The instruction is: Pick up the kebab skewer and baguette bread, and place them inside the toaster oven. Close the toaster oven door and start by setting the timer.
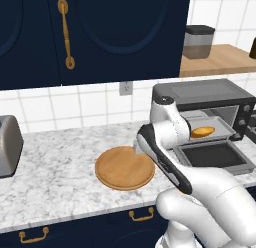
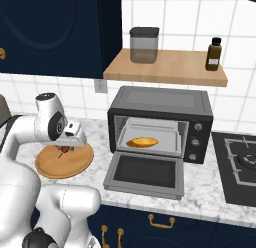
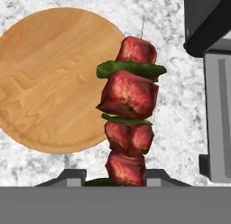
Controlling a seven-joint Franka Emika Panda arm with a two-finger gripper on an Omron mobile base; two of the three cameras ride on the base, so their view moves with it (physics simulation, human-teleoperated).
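My gripper [image 3: 115,177] is shut on the kebab skewer [image 3: 130,110], a thin stick of red meat chunks and green pepper pointing away from the hand. It hangs a little above the right edge of the round wooden plate [image 3: 45,83]. From the right base view, the gripper [image 2: 65,148] holds the skewer [image 2: 64,152] over the plate [image 2: 75,164]. The toaster oven [image 2: 160,102] stands to the right with its door [image 2: 145,173] dropped flat open. The baguette bread [image 2: 142,141] lies on the tray inside, and the left base view shows the baguette [image 1: 203,131] too.
A silver slot toaster [image 1: 7,144] sits at the counter's far left. Above the oven, a wooden shelf [image 2: 170,67] carries a grey canister [image 2: 144,44] and a dark bottle [image 2: 213,54]. A stove [image 2: 240,167] lies right of the oven.
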